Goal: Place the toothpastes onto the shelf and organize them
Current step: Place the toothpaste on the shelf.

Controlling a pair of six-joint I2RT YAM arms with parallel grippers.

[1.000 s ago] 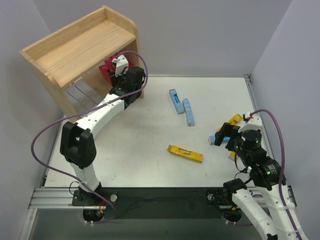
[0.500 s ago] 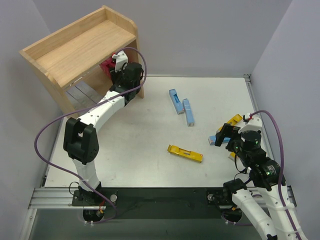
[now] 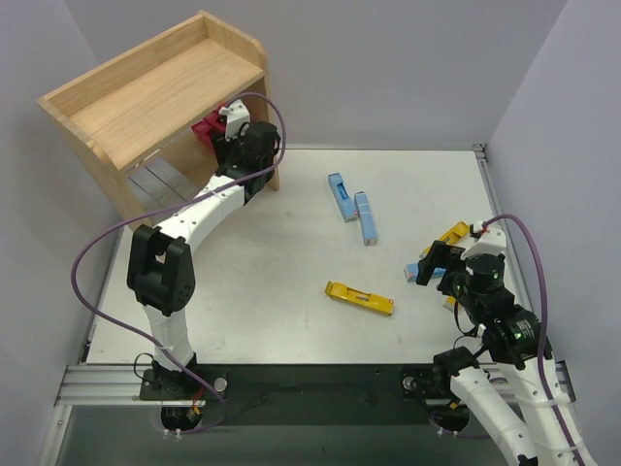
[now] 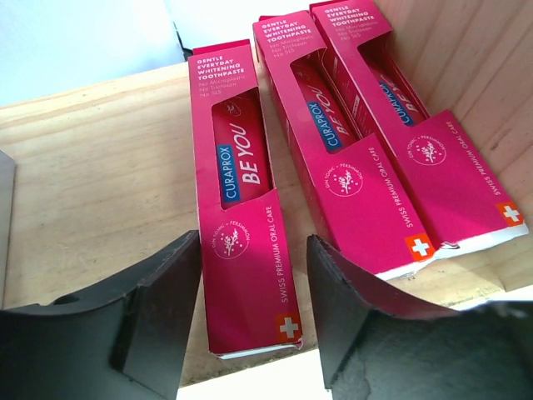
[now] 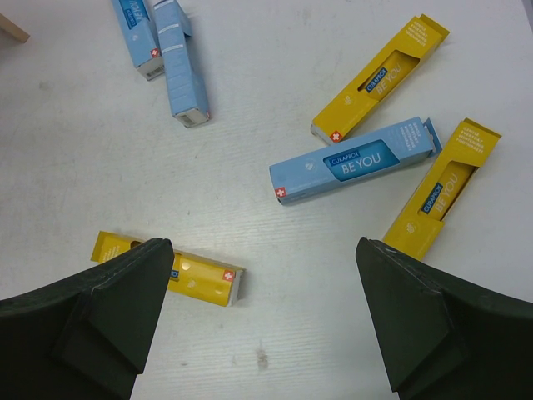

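The shelf (image 3: pixel 146 97) stands at the counter's (image 3: pixel 272 330) far left corner. On its lower tier three cartons lie side by side, running front to back: the left carton (image 4: pixel 246 258), the middle carton (image 4: pixel 341 158), and the right carton (image 4: pixel 425 133) nearest the side panel. The left gripper (image 4: pixel 254 242) straddles the left carton's near end. On the counter, the far pair (image 5: pixel 183 62) lies beyond the centre and the lone carton (image 5: pixel 204 281) nearer. The right-hand trio (image 5: pixel 354 162) lies ahead of the right gripper (image 5: pixel 265 250).
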